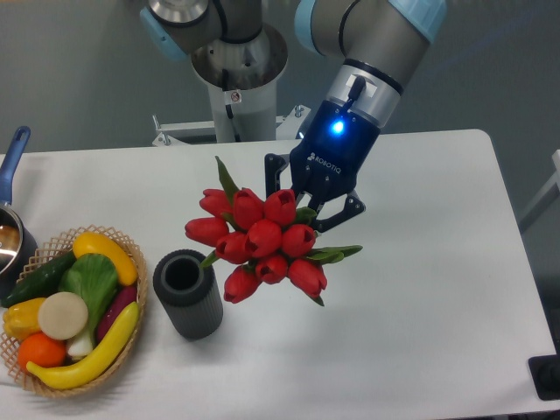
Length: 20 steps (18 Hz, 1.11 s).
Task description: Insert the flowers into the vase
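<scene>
Gripper (308,210) jaws clamped on flowers (261,244), bunch held off the table (420,289), heads toward camera. Vase (187,294) upright just left of bunch, mouth open; wicker basket (131,332) beside it.

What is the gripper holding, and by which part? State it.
The gripper holds the flowers, gripped behind the red blooms, presumably at the stems; the exact contact is hidden. The vase stands empty beside them.

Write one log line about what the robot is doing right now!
claw: shut on flowers | flowers: held up, right of vase | vase: upright on table, mouth empty | step: insertion not yet done
</scene>
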Motion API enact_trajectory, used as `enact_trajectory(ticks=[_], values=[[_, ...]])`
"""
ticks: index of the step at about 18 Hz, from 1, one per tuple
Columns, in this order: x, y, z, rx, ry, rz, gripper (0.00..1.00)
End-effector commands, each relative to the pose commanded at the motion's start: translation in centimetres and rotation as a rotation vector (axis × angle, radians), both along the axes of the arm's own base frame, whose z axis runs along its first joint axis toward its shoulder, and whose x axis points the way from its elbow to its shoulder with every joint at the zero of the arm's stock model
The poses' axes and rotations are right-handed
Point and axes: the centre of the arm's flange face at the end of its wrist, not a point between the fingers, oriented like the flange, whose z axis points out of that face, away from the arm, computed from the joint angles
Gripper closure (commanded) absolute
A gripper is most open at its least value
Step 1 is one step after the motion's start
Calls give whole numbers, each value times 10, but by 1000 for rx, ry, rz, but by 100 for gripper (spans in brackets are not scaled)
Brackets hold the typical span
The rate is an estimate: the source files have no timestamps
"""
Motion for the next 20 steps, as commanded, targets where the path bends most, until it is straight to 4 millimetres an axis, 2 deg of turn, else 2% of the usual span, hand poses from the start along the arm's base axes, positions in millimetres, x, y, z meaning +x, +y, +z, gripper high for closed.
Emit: enact_trajectory(ticks=[8, 13, 16, 20], values=[[2, 2, -3, 0, -7, -6, 82], [9, 22, -9, 11, 13, -44, 82], [14, 33, -13, 73, -9, -94, 82], [20, 36, -8, 173, -56, -160, 82]])
